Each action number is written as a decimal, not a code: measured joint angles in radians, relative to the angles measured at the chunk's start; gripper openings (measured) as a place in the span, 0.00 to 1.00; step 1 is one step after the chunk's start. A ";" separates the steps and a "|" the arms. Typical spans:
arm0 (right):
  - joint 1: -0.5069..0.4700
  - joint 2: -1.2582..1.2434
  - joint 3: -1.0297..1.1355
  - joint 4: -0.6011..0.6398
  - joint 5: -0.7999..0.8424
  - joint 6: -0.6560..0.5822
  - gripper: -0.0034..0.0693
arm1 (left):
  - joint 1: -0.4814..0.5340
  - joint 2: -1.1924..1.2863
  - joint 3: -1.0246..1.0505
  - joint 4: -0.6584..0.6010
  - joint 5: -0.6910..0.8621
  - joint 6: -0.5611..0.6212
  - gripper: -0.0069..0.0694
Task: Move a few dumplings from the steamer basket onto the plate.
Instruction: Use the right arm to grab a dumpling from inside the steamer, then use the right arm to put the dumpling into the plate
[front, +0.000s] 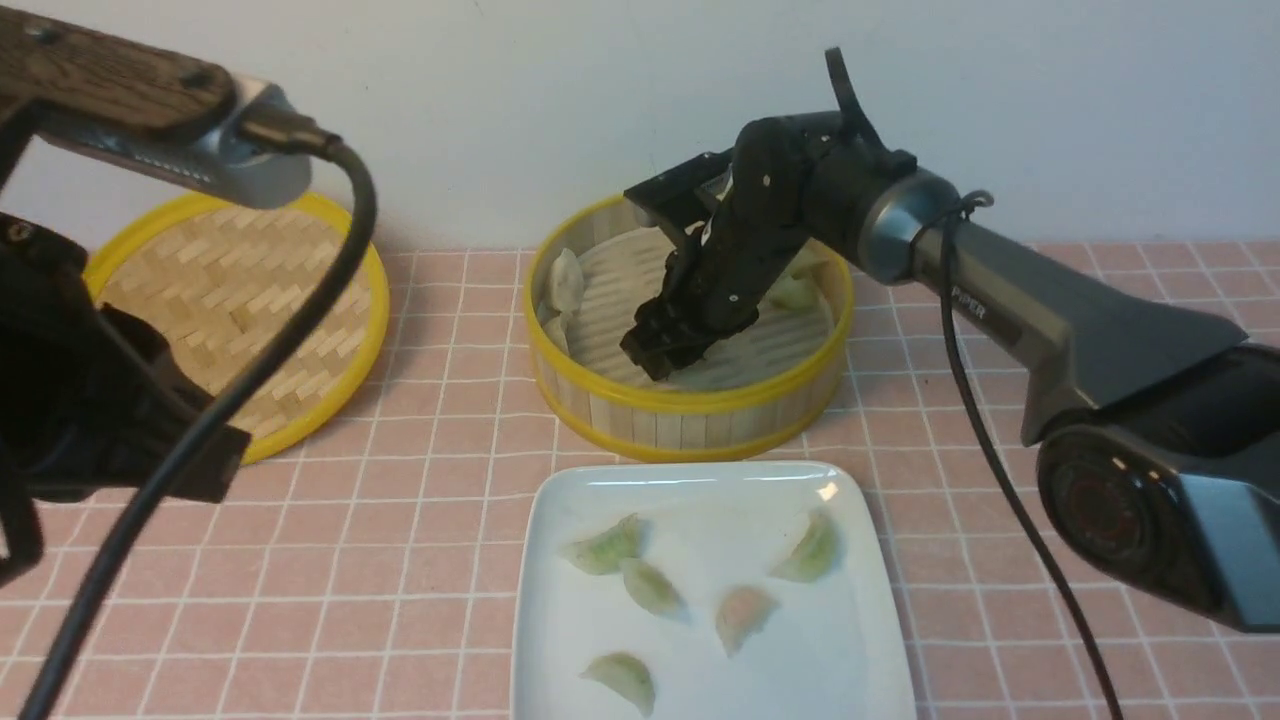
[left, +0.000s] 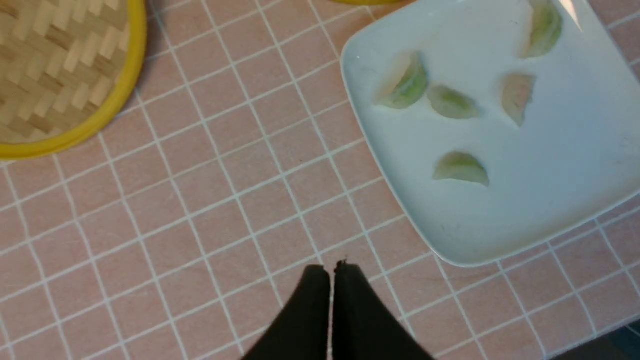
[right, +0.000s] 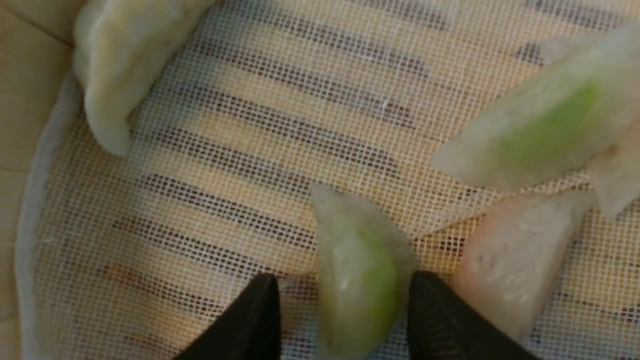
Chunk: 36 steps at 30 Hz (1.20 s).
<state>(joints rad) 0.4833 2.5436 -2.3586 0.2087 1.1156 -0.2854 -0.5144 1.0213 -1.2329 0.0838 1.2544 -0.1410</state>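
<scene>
The steamer basket (front: 690, 408) stands at the middle back, lined with white mesh (right: 250, 150). My right gripper (front: 665, 360) reaches down into it. Its jaws are open around a pale green dumpling (right: 357, 280) that lies on the mesh; one finger is close against it, the other stands apart. A second green dumpling (right: 545, 130), a pinkish one (right: 510, 255) and a whitish one (right: 115, 65) lie nearby. The white plate (front: 830, 650) in front of the basket holds several dumplings (front: 605, 548). My left gripper (left: 331, 270) is shut and empty over the tablecloth beside the plate (left: 550, 210).
The flat woven lid (front: 240, 300) lies at the back left on the pink checked tablecloth (front: 430, 560); it also shows in the left wrist view (left: 55, 75). A white wall runs behind the table. My left arm and its cable fill the left foreground.
</scene>
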 joint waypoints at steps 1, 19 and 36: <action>0.000 0.000 0.000 -0.001 -0.002 0.000 0.43 | 0.000 -0.012 0.000 0.011 0.000 -0.006 0.08; 0.002 -0.517 0.282 0.028 0.128 0.102 0.25 | 0.000 -0.033 0.000 0.063 0.001 -0.014 0.08; 0.003 -0.614 0.957 0.191 -0.119 0.079 0.40 | 0.000 -0.033 0.000 0.065 -0.026 -0.014 0.08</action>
<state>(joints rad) 0.4866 1.9298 -1.4011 0.3994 0.9970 -0.2062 -0.5144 0.9885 -1.2329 0.1492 1.2287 -0.1552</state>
